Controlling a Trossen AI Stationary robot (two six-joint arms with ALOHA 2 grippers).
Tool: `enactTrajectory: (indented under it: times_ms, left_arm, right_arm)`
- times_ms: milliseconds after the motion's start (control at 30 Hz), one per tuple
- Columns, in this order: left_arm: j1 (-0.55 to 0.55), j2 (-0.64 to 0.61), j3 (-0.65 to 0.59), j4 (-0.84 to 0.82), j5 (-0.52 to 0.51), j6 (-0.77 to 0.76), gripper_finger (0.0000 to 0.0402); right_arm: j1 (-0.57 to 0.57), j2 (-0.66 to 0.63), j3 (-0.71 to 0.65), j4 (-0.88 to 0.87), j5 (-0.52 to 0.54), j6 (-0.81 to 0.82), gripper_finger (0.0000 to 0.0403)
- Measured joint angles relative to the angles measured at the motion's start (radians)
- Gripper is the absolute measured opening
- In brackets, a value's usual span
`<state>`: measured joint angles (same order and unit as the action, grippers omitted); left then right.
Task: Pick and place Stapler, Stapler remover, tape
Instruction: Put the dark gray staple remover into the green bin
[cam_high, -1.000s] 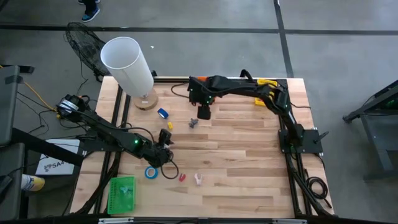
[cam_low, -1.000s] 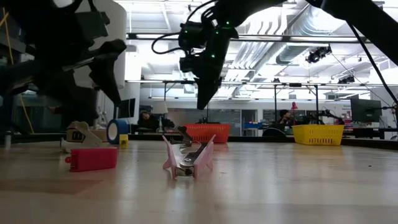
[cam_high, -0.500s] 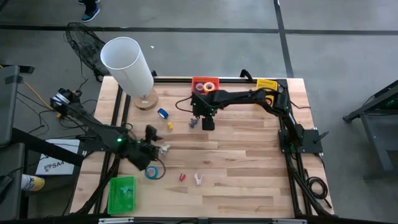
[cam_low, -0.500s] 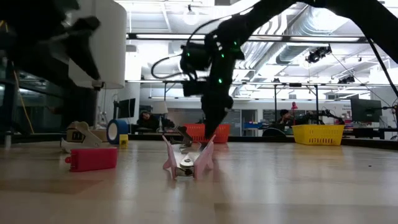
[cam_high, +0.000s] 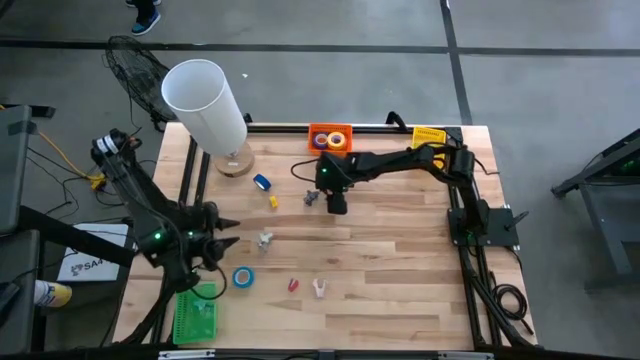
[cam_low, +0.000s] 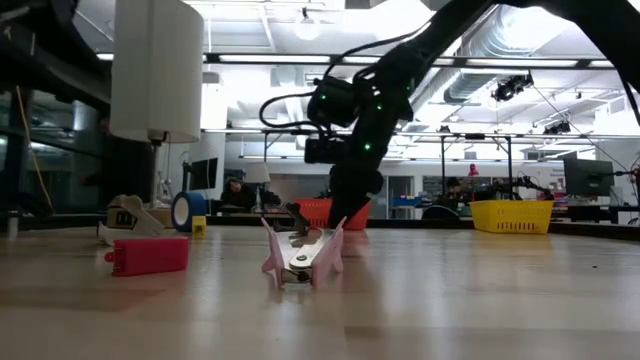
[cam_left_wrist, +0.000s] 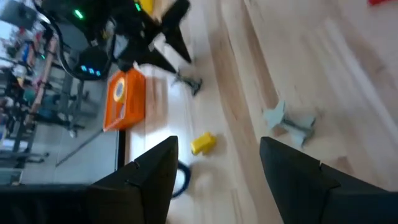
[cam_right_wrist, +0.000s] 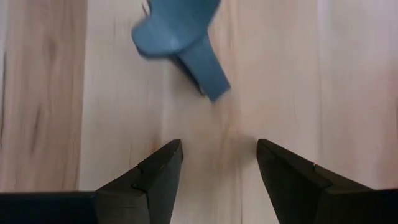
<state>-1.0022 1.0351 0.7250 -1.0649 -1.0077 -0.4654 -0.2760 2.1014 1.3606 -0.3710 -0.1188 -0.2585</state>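
Note:
A blue-grey stapler remover (cam_high: 311, 198) lies on the table just ahead of my open right gripper (cam_high: 337, 205); in the right wrist view the remover (cam_right_wrist: 186, 37) is beyond the fingers, not between them. A pale stapler remover (cam_high: 265, 239) lies flat right of my open, empty left gripper (cam_high: 228, 234). A blue tape ring (cam_high: 243, 277) lies flat nearby. A small red stapler (cam_high: 293, 285) and a pink stapler remover (cam_high: 319, 288) lie nearer the front edge. Another blue tape roll (cam_high: 262, 182) and a yellow piece (cam_high: 272, 201) lie farther back.
A white cylinder (cam_high: 205, 105) on a wooden base stands at the far left corner. An orange basket (cam_high: 331, 137) holding tape rolls and a yellow basket (cam_high: 428, 135) sit along the far edge. A green basket (cam_high: 197, 310) sits at the near left.
My left gripper has drawn back from beside the pale stapler remover toward the table's left edge, rising and turning as it went. My right gripper has come down toward the table beside the blue-grey stapler remover. Neither gripper's opening has changed.

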Motion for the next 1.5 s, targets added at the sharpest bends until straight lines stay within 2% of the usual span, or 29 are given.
enactTrajectory:
  times_ms: [233, 433, 667, 1067, 1233, 1367, 1500]
  left_arm:
    - [-0.081, 0.002, 0.000, 0.036, -0.051, -0.019, 0.0223]
    - [-0.085, 0.002, 0.000, 0.046, -0.061, -0.014, 0.0223]
    - [-0.085, 0.002, 0.000, 0.046, -0.061, -0.014, 0.0223]
    - [-0.085, 0.002, 0.000, 0.045, -0.061, -0.018, 0.0223]
    - [-0.085, 0.002, 0.000, 0.045, -0.070, -0.019, 0.0223]
    - [-0.084, 0.008, -0.004, 0.051, -0.112, -0.019, 0.0223]
    - [-0.084, 0.010, -0.059, 0.102, -0.131, 0.018, 0.0223]
  right_arm:
    - [0.000, 0.003, -0.093, 0.263, -0.058, -0.003, 0.0204]
    - [0.001, 0.006, -0.163, 0.427, -0.076, -0.003, 0.0204]
    - [0.001, 0.006, -0.179, 0.438, -0.081, -0.004, 0.0186]
    - [0.002, 0.008, -0.179, 0.428, -0.120, 0.008, 0.0041]
    - [0.009, 0.008, -0.179, 0.426, -0.109, 0.065, 0.0036]
    - [0.038, -0.004, -0.179, 0.426, -0.034, 0.116, 0.0036]
    - [0.084, -0.048, -0.184, 0.407, -0.021, 0.180, 0.0036]
